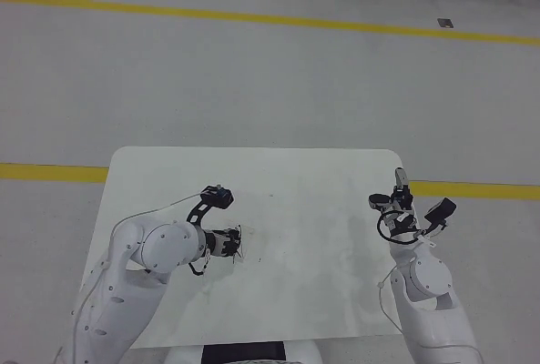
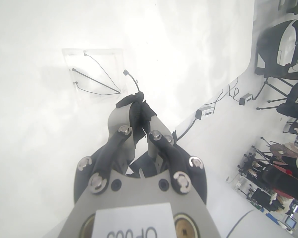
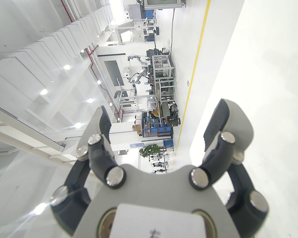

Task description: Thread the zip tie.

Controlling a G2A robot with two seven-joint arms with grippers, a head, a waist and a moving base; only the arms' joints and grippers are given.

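Note:
My left gripper point(image 2: 138, 98) is shut on a black zip tie point(image 2: 131, 79). The tie's square head end curves out past the fingertips, just above the white table point(image 1: 315, 227). In the top view this gripper point(image 1: 234, 244) sits low over the table's left half. A clear shallow tray point(image 2: 118, 58) right beyond it holds several more black zip ties point(image 2: 96, 80). My right gripper point(image 3: 161, 110) is open with nothing between its fingers and points away over the floor. From above, it point(image 1: 394, 195) hangs at the table's right edge.
The table's rounded edge point(image 2: 248, 63) runs near black office chairs point(image 2: 275, 58), with cables and small boxes point(image 2: 204, 111) on the floor. A yellow floor line point(image 1: 488, 189) passes behind the table. Bare tabletop lies between the two arms.

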